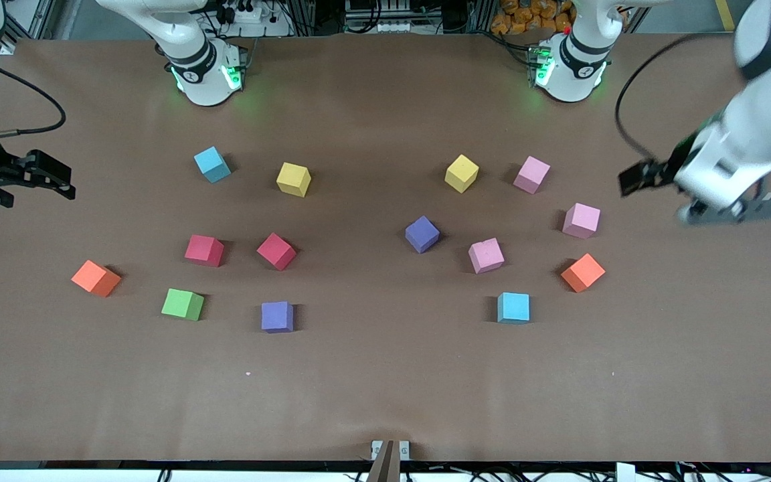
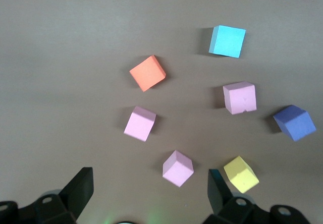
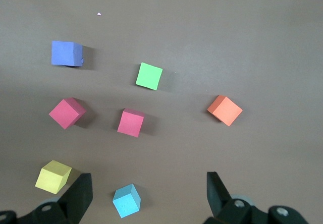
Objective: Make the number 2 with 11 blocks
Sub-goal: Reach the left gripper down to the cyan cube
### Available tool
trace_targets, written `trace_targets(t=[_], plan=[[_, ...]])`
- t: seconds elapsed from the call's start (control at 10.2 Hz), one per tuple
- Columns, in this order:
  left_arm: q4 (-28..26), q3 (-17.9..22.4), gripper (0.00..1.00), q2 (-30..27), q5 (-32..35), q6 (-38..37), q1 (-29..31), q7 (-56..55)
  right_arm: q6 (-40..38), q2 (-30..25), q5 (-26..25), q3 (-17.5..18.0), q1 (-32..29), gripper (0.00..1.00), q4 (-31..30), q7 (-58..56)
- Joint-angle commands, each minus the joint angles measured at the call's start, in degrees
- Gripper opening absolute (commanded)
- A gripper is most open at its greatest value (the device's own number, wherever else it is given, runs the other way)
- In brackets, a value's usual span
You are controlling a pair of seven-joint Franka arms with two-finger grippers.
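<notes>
Blocks (image 1: 422, 234) look light, matte, grippy foam: pinch opposite flat faces; left gripper (image 2: 150, 193) and right gripper (image 3: 149, 193) fingers wide, empty.

Blocks (image 1: 421, 234) lay single-layer on the table (image 1: 385, 388), each apart from its neighbours, in two clusters of seven, well apart.

Right-arm-end cluster (image 1: 204, 250): two blocks farthest from the front camera, two side by side in the middle, three nearest, one of those outermost toward the table's end.

Left-arm-end cluster (image 1: 486, 255): two farthest, one nearest, four spread between them.

Right gripper (image 3: 149, 181) hung over the table edge at the right arm's end. Left gripper (image 2: 149, 181) hung over the table at the left arm's end, outside its cluster.
</notes>
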Motion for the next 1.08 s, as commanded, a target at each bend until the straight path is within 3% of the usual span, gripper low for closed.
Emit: trace_targets(t=[0.0, 0.29, 0.98], plan=[[1.4, -0.3, 1.00, 7.3, -1.4, 5.9, -0.7, -0.1, 0.3, -0.7, -0.7, 0.2, -0.2, 1.00, -0.3, -0.4], [1.4, -1.0, 1.00, 18.6, -1.3, 19.0, -3.2, -1.2, 0.1, -0.1, 0.1, 0.2, -0.4, 1.00, -0.5, -1.3], [2.0, -1.1, 1.00, 28.8, -1.3, 35.1, -6.0, -7.5, 0.2, -0.1, -0.3, 0.1, -0.4, 1.00, -1.0, -0.9]])
